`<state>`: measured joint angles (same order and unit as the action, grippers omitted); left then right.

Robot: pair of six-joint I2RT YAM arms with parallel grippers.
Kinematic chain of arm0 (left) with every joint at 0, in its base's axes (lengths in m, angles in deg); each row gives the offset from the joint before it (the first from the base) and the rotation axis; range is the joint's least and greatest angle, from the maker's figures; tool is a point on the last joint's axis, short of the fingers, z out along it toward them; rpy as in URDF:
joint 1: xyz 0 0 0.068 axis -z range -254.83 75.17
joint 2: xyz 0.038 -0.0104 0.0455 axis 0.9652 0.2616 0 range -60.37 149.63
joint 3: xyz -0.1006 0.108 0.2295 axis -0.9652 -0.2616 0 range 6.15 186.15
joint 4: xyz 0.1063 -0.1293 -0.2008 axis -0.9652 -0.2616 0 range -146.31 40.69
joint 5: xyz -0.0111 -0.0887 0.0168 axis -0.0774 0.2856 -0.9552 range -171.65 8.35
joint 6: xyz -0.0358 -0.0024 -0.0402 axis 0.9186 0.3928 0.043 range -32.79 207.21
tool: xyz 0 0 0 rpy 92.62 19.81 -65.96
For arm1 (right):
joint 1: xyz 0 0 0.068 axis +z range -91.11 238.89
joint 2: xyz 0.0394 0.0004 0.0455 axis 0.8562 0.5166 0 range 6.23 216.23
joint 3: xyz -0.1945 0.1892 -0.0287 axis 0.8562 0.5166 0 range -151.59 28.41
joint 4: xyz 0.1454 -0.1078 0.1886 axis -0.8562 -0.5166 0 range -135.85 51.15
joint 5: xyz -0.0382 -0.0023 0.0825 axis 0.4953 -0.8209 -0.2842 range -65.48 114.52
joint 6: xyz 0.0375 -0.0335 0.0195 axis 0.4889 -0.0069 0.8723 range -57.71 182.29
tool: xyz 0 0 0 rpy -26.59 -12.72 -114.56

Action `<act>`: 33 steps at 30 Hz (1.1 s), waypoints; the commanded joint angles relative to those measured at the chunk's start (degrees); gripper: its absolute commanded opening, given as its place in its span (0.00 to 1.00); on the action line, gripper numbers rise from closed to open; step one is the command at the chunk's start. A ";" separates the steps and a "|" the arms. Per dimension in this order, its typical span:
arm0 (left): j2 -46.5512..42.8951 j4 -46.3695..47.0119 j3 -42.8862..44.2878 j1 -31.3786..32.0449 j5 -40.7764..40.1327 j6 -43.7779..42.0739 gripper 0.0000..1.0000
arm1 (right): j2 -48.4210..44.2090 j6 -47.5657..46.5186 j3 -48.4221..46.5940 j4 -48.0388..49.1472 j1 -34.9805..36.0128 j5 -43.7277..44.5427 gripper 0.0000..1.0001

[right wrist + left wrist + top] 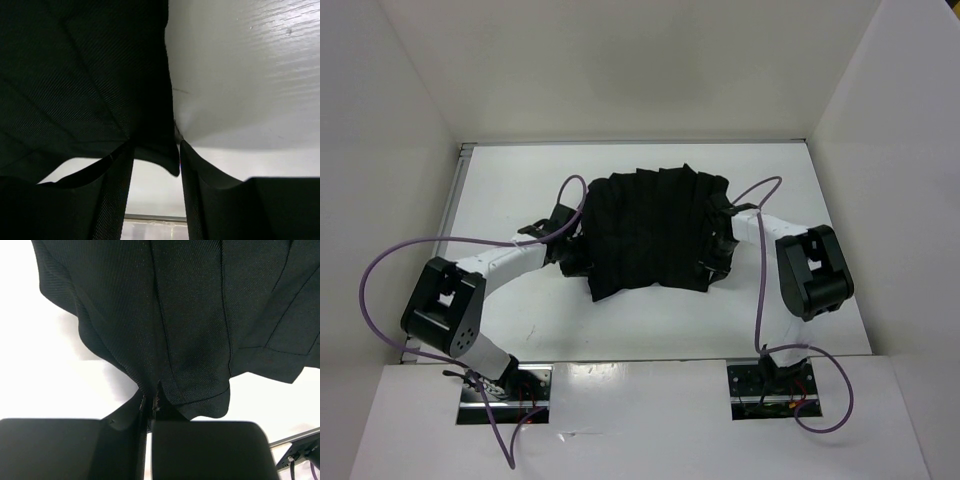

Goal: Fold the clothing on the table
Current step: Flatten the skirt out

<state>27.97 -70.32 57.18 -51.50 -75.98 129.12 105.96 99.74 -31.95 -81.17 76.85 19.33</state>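
Table: plain white table (520, 330) with a thin metal edge, boxed in by white walls (620, 60).
Clothing: black pleated clothing (655, 230) spread flat near mid-table, between the two arms, with its ridges running from the far side to the near side.
Left arm: left arm (510, 262) reaching in low to the left side of the clothing.
Left jaws: closed tight on the left edge, with a small tuck of black cloth pinched between them in the wrist view.
Right arm: right arm (770, 228) reaching in to the right side of the clothing.
Right jaws: standing apart and straddling a corner of the right hem; cloth hanging in the gap, not clamped as far as can be told.
Step in hand: probably securing both sides before the first fold; one side gripped, the other not yet.
Doing it well: bring the right jaws fully down on the hem before any lift, taking enough cloth for a firm bite. Then raise both sides together and level, with only enough height to clear the table. Keep the span between the arms lightly taut so the pleats stay stacked.
Risk: a lift with only one side gripped would likely drag and skew the clothing.
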 commanded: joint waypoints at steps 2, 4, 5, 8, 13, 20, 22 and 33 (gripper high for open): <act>0.43 -1.05 0.74 -0.04 0.74 -1.57 0.00 | 0.82 1.75 0.94 3.39 -0.29 0.61 0.47; 0.43 -1.05 0.74 -0.04 0.74 -1.57 0.00 | 0.82 2.27 0.94 2.69 -0.29 2.64 0.45; 0.43 -1.05 0.74 -0.04 1.27 -1.57 0.00 | 0.82 2.27 1.47 2.69 -0.29 2.64 0.45; 0.96 -1.05 0.74 -0.04 1.79 -1.57 0.00 | 1.35 2.27 2.08 3.91 -0.29 2.74 0.30; 2.02 -1.05 2.58 -0.66 3.64 -2.71 0.00 | -0.49 1.93 -1.40 3.49 -0.29 6.31 0.00; 6.14 -3.59 13.12 -6.98 8.47 -10.17 0.00 | -2.77 -4.75 -10.57 -2.85 -9.94 10.64 0.00; 6.15 -4.12 13.14 -7.68 8.48 -10.97 0.00 | -3.39 -5.28 -8.82 -3.38 -11.71 11.43 0.00; 8.16 0.53 9.08 -9.53 18.67 -12.20 0.00 | -7.61 -8.36 -5.20 -1.10 -16.11 2.04 0.00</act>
<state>34.46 -70.32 66.45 -59.15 -58.62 120.00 101.06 94.04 -36.52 -82.22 62.73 19.26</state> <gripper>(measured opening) 0.019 0.011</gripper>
